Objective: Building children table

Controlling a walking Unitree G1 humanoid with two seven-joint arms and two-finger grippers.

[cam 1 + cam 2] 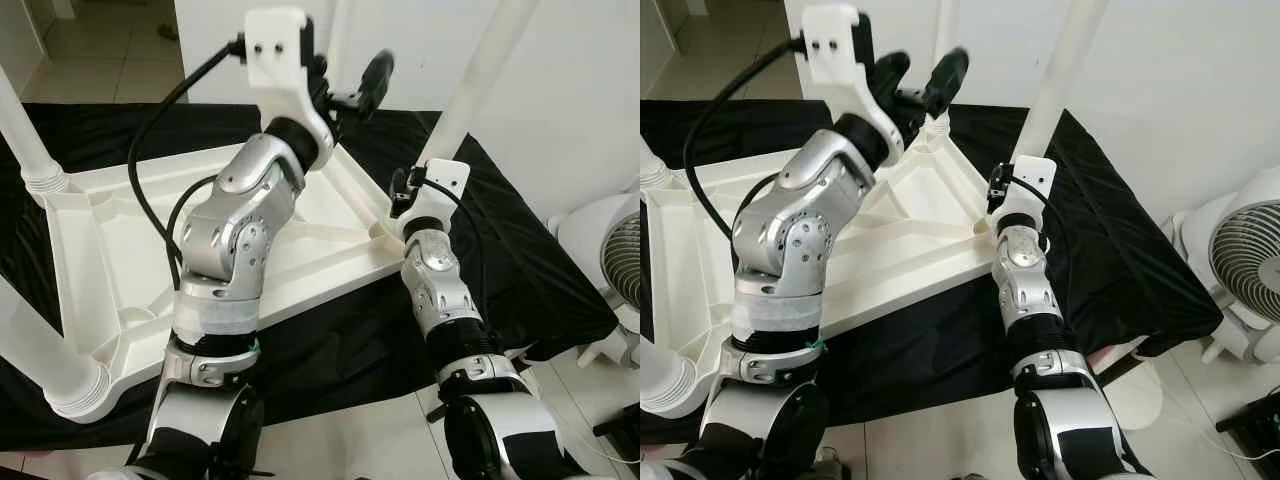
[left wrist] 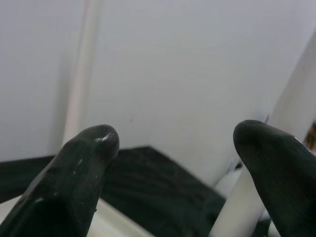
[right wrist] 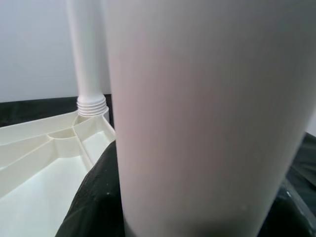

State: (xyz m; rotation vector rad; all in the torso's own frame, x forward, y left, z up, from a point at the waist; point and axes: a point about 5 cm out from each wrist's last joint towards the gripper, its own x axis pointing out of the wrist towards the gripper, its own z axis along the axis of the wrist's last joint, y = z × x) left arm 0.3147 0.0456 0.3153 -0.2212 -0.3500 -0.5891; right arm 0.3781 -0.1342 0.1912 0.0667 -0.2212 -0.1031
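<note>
The table (image 1: 320, 235) lies upside down on a black cloth (image 1: 520, 260), its ribbed underside facing up and white legs standing from its corners. The right leg (image 1: 470, 90) rises at the table's near right corner; the far leg (image 1: 945, 40) stands at the far corner, its threaded collar visible in the right wrist view; two more legs (image 1: 25, 140) stand at the left corners.

Left gripper (image 1: 352, 92) — raised above the far corner, fingers spread wide, nothing between them (the left wrist view shows both fingertips (image 2: 84, 163) apart against the wall).

Right gripper (image 1: 405, 195) — at the base of the right leg, pressed close against it; the right wrist view shows the leg directly in front, a black finger (image 3: 98, 197) on each side of it. Whether the fingers are clamped on the leg cannot be determined.

A white fan (image 1: 625, 255) stands on the floor, off the cloth's right edge.
</note>
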